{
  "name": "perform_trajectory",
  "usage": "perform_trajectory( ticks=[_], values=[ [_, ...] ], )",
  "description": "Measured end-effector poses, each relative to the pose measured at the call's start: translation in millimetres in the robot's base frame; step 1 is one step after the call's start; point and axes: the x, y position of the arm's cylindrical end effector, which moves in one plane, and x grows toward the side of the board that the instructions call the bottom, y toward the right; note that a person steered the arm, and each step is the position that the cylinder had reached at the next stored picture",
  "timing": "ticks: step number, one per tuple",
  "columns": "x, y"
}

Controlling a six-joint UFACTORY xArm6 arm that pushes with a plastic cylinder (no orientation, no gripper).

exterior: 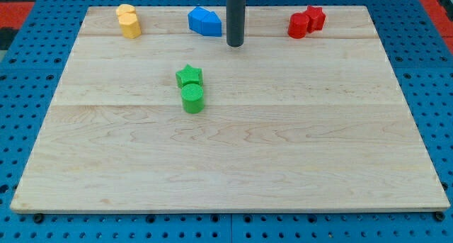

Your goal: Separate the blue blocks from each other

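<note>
Two blue blocks [205, 21] sit pressed together near the board's top edge, left of centre; their single shapes are hard to make out. My tip [235, 44] stands just to the right of them, close to the right blue block, touching or nearly so.
Two yellow blocks [129, 20] sit together at the top left. A red cylinder [298, 26] and a red star [314, 18] touch at the top right. A green star [189, 76] sits just above a green cylinder [192, 99] left of the board's middle. The wooden board [283, 165] lies on a blue pegboard.
</note>
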Motion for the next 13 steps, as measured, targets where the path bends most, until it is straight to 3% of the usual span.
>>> perform_trajectory(
  ticks=[7,9,10,11,13],
  values=[
    [0.1,22.6],
    [48.8,11.5],
    [38.9,-60.8],
    [-1.6,-60.3],
    [-21.8,-40.3]
  ],
)
